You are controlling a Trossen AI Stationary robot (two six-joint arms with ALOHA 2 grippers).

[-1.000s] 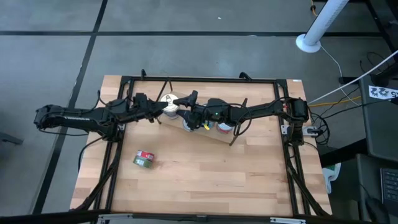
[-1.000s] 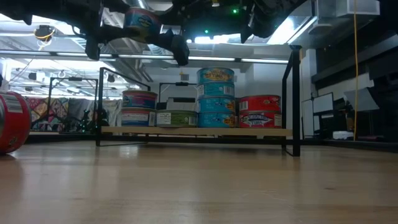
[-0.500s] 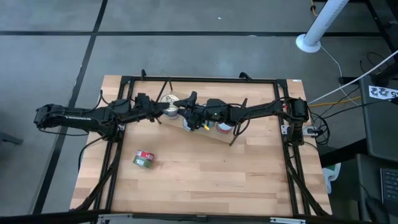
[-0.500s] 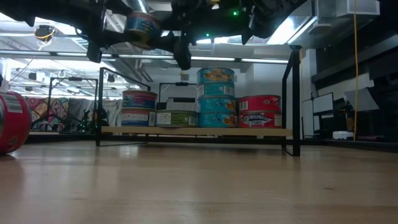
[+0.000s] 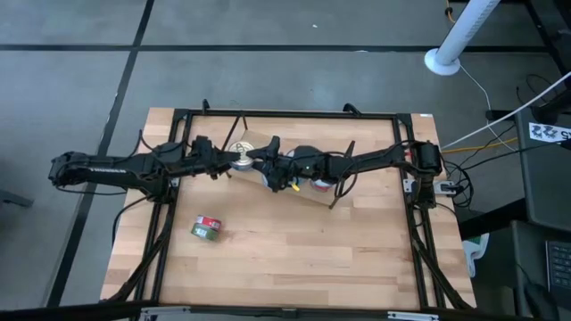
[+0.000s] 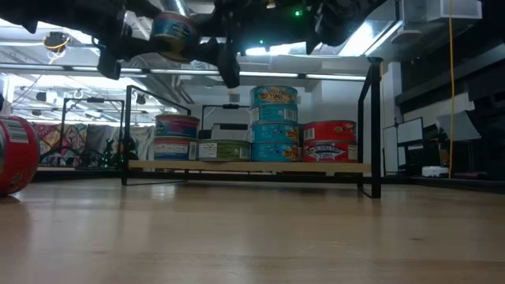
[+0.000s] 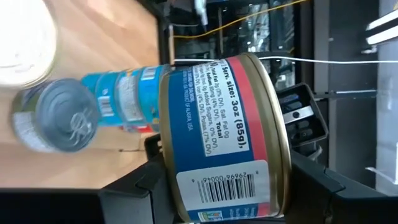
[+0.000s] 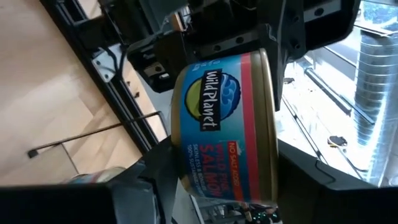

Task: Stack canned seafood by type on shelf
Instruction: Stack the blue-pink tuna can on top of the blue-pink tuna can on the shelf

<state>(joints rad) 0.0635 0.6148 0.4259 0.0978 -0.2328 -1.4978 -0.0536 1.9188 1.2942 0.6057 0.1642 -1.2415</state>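
Tins [image 6: 274,125] stacked on shelf [image 6: 248,166]

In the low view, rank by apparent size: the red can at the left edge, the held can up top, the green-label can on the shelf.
1. Red can, though it is nearest the camera.
2. and 3. Held can and green-label can: look alike, unranked.

Blue salmon tin [image 6: 174,30] aloft, stacked tins on shelf [image 6: 245,166], red tin [image 5: 207,229] apart

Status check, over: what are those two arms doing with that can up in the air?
Both grippers, left and right, on one blue salmon can, mid-handover above the shelf. One red-green can loose on the tabletop. Nothing in the way.
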